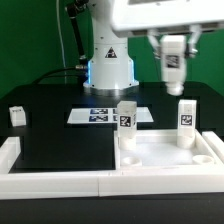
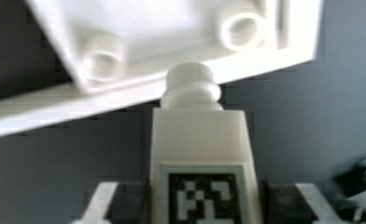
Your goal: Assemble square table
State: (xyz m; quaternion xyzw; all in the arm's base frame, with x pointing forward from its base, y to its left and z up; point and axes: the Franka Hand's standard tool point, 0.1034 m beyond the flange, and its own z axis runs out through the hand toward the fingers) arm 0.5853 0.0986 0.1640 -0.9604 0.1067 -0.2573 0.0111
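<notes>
The white square table top (image 1: 165, 152) lies at the exterior view's lower right. Two white tagged legs stand upright on it, one (image 1: 126, 117) at its far left corner and one (image 1: 187, 120) near its far right. My gripper (image 1: 172, 62) hangs above the top, shut on a third leg (image 1: 172, 58). In the wrist view that leg (image 2: 201, 150) sits between my fingers (image 2: 109, 200), its tag facing the camera and its round peg (image 2: 192, 85) pointing at the top (image 2: 153, 40). Two round holes (image 2: 100, 65) show in the top there.
Another tagged leg (image 1: 16, 115) lies at the exterior view's far left on the black table. The marker board (image 1: 100, 115) lies in front of the robot base (image 1: 108, 65). White border bars (image 1: 55, 182) run along the front and left edges.
</notes>
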